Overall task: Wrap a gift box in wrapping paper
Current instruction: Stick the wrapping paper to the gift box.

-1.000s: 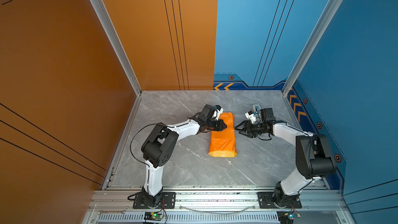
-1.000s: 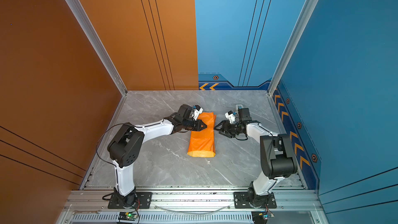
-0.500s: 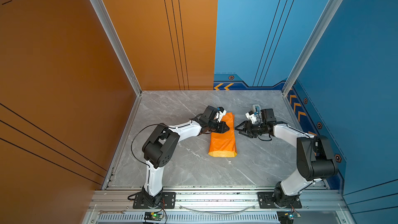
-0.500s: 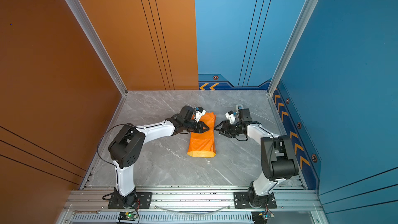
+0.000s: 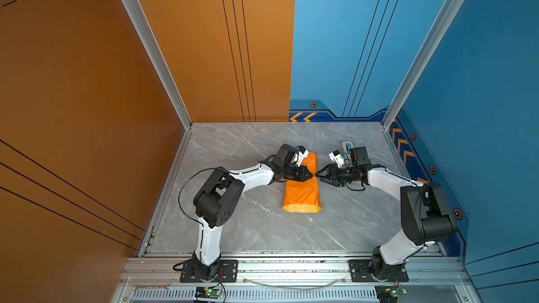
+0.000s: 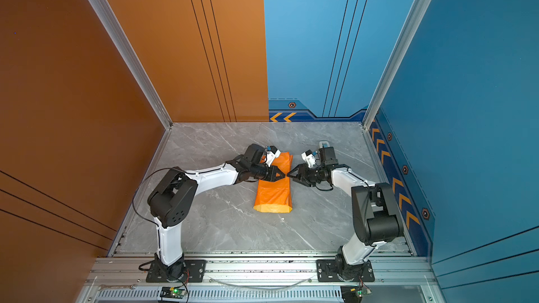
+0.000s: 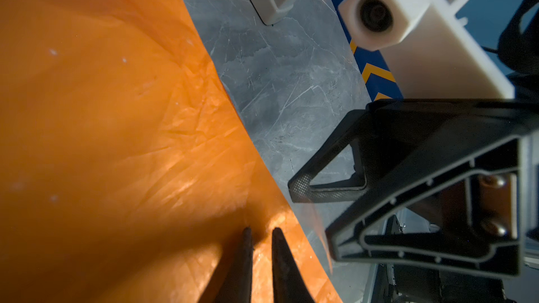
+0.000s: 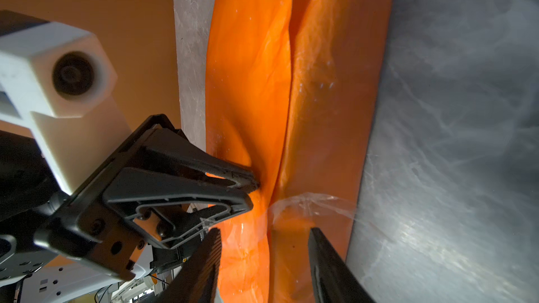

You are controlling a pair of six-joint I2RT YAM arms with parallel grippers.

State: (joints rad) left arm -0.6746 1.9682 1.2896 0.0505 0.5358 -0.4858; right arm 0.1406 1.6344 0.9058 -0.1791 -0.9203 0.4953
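The wrapping paper (image 5: 300, 193) lies folded as an orange tube on the tabletop (image 5: 233, 228), with the gift box presumably hidden inside. Your left claw (image 7: 261, 231), pressed nearly together, pins the seam. Your right claw (image 8: 264, 230) is half open near the clear tape (image 8: 312, 202). Lift the left early and the seam likely springs open.

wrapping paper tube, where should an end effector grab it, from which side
Probably the open yellow-lined near end of the wrapping paper, approached from the near side: that mouth lies flattish and free, while the left end effector presses on it farther back.

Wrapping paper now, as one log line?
wrapping paper: orange tube | left gripper: shut, pressing it | right gripper: open at seam | clear tape: at seam
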